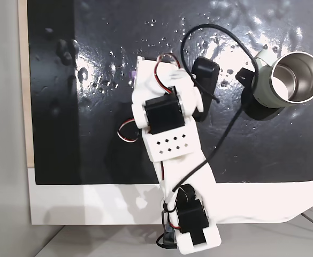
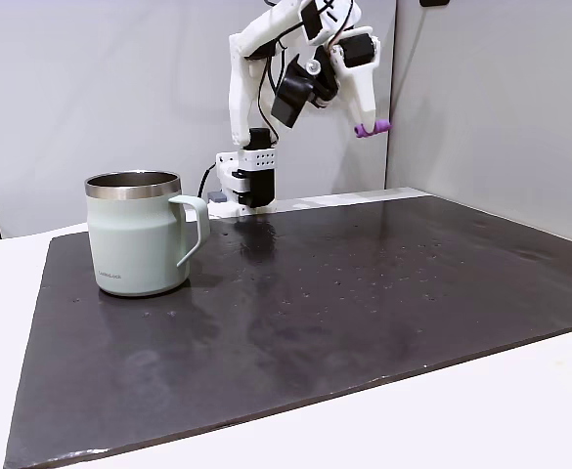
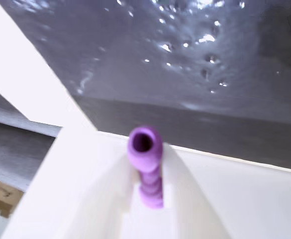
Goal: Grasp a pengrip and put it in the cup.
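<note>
Cup (image 2: 137, 234) stands upright on the dark mat (image 2: 364, 303), well apart from the raised arm (image 2: 266, 88). High above the mat, the gripper (image 2: 371, 128) seems clamped on the purple pengrip (image 3: 146, 162), hollow end outward.

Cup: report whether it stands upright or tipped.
Upright. In a fixed view the cup stands on its base on the black mat, rim level, opening upward.

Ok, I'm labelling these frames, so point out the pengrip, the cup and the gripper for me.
pengrip (image 3: 145, 149): wrist view, on its ribbed purple side just below the open end.
cup (image 2: 135, 244): a fixed view, on its pale grey-green outer wall.
gripper (image 2: 369, 126): a fixed view, at the fingertips clamping the pengrip, raised above the mat.
</note>
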{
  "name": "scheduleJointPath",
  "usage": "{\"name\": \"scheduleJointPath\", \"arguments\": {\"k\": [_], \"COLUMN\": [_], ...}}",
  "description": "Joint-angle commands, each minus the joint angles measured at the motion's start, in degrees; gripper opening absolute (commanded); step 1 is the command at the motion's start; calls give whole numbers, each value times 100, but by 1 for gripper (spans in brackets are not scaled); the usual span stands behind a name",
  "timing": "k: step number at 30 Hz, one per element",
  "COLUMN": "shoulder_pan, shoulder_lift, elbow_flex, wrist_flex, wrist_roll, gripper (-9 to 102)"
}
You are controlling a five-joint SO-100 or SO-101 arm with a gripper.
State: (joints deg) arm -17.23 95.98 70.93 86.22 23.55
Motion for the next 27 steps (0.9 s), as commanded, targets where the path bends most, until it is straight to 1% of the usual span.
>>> {"name": "scheduleJointPath", "arguments": {"k": [1, 5, 11, 17, 21, 24, 27], "shoulder_pan": [501, 1274, 2470, 3753, 4447, 4834, 4983], "shoulder_lift": [510, 747, 773, 633, 281, -44, -413], "elbow_flex": [18, 26, -404, -457, -800, -1239, -1731], "wrist_flex": [229, 501, 940, 949, 949, 949, 932], "wrist_roll": [-246, -598, -1266, -1802, -2109, -2276, -2355], "gripper": [0, 0, 0, 0, 0, 0, 0]}}
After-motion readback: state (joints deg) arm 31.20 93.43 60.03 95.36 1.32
